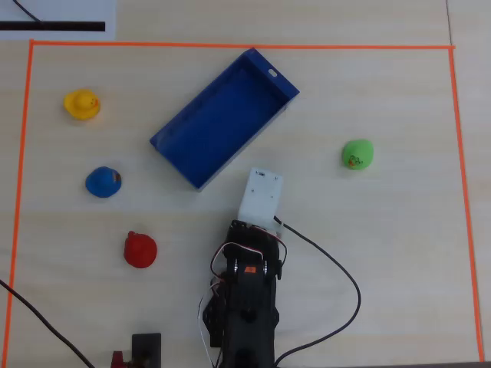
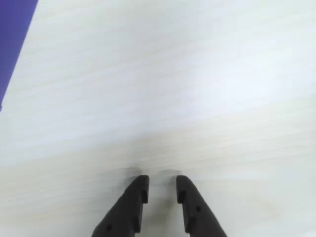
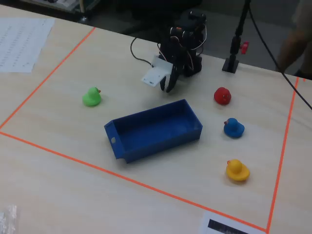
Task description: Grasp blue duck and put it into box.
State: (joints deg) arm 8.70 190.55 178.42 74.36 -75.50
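Observation:
The blue duck [image 1: 102,182] sits on the table at the left in the overhead view, and at the right in the fixed view [image 3: 234,127]. The dark-blue box [image 1: 176,165] lies open and empty at the middle, slanted; its wall shows in the fixed view [image 3: 161,141] and a corner of it at the top left of the wrist view [image 2: 12,34]. My gripper [image 2: 162,183] hangs low over bare table beside the box, jaws a narrow gap apart with nothing between them. In the fixed view it [image 3: 168,87] is behind the box, far from the blue duck.
A red duck [image 1: 140,250] sits near the arm's base, a yellow duck [image 1: 81,103] beyond the blue one, and a green duck [image 1: 357,154] on the other side. Orange tape [image 1: 230,46] frames the work area. A black stand [image 3: 231,63] and cables are by the base.

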